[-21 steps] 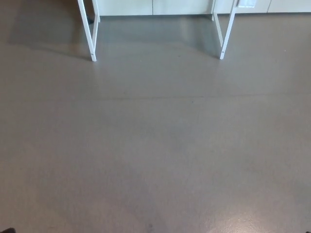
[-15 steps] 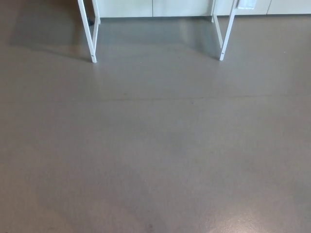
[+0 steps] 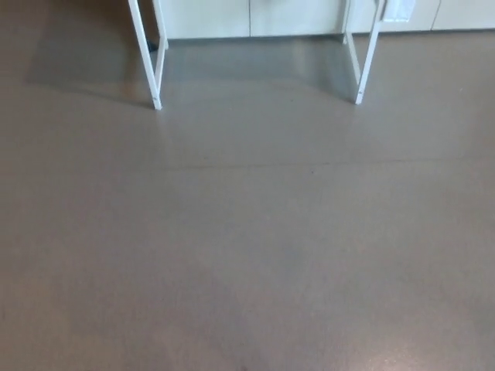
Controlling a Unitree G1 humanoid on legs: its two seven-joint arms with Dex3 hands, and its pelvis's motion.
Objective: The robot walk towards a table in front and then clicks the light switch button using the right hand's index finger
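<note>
Grey floor point(image 3: 247, 247) fills nearly the whole head view. At 12 o'clock stand the white table legs point(image 3: 147, 54), with a small white plate, perhaps the switch point(image 3: 398, 9), at 1 o'clock by the right legs. Neither hand shows, so their state cannot be told.

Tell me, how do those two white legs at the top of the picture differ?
The left table leg slants down toward the right; the right table leg slants down toward the left. The left one's foot sits slightly lower in the picture. A pale object is beside the right leg's top only. Both are thin, white, standing on grey floor.
</note>
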